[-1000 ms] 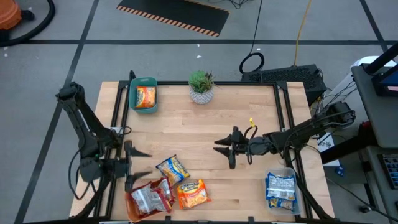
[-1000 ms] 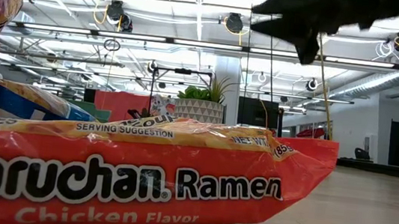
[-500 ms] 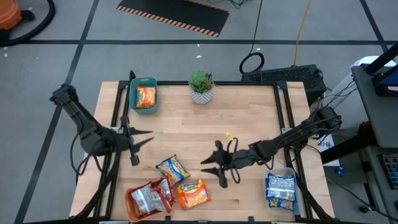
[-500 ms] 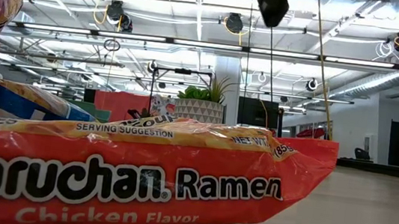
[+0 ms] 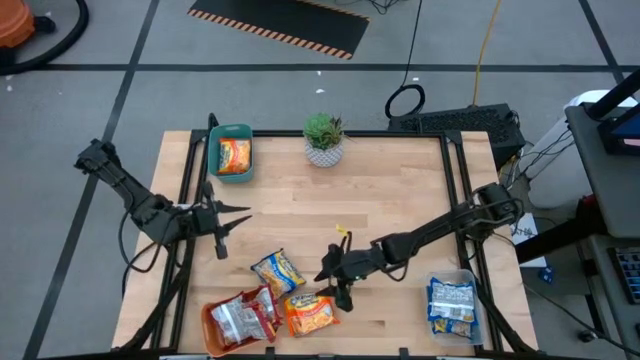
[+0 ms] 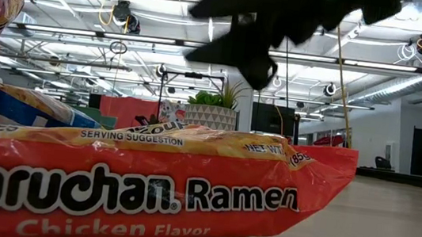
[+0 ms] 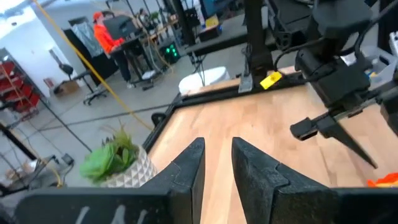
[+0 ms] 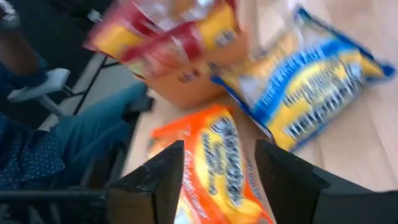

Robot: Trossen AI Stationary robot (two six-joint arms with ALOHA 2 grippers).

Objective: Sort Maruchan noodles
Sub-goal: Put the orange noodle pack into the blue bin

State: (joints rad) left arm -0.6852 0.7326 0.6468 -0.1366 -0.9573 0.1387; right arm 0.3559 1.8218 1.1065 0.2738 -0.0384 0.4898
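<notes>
Right gripper: moved fwd since prior frame, now hung over flat orange crinkly ramen packet, fingers spread, nothing held. Blue-and-yellow ramen packet lain just beside, unmoved. Left gripper: raised near table's left edge, fingers narrowed to slim gap, empty.
</notes>
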